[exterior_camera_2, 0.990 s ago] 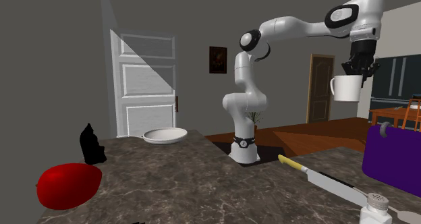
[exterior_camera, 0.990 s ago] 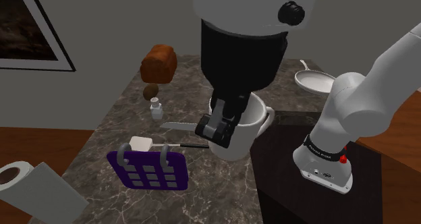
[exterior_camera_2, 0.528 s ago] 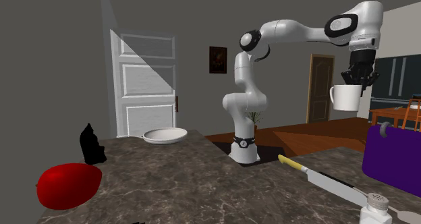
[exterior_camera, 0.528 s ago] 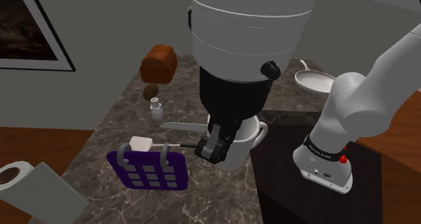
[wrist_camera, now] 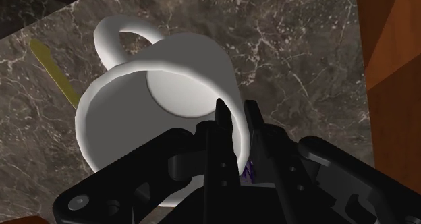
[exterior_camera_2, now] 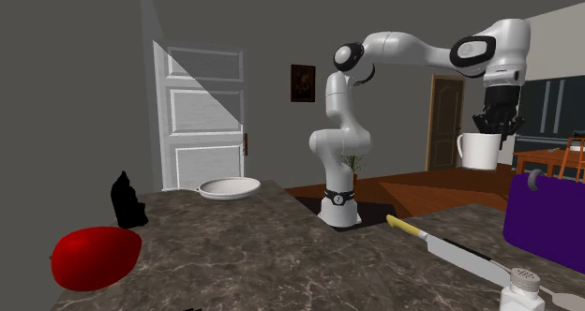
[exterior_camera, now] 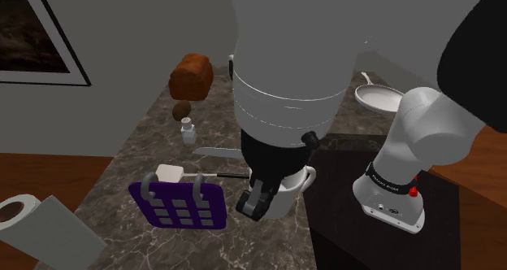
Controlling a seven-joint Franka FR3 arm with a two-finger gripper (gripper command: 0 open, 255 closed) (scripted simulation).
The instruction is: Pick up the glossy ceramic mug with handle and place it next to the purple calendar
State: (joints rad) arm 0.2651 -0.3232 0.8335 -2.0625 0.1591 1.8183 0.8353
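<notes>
Showing the transport stage of a mug placement, the shoulder view puts the white mug (exterior_camera: 291, 192) at lower centre of the frame, just right of the purple calendar (exterior_camera: 180, 205) and over the dark marble counter (exterior_camera: 142, 142). The black gripper (exterior_camera: 253, 202) is clamped on the mug's wall. The wrist view shows how: one finger (wrist_camera: 220, 125) reaches inside the cup and the other lies against the outer face, so the rim wall is pinched between them on the side opposite the handle loop (wrist_camera: 125, 35). At the right edge of the second exterior view the mug hangs upright under the hand, above the calendar's top edge and clear of the counter. Its distance from the surface cannot be read from these views. The body looks rigid, smooth and glazed, so it will probably not yield under the jaws, may slide on their pads, and would chip or crack if dropped or set down hard. A pinch at the rim sits off the mug's centre of weight, which would tend to swing it. This grip on a straight stretch of wall away from the handle seems sound, provided the descent is slow and vertical.
</notes>
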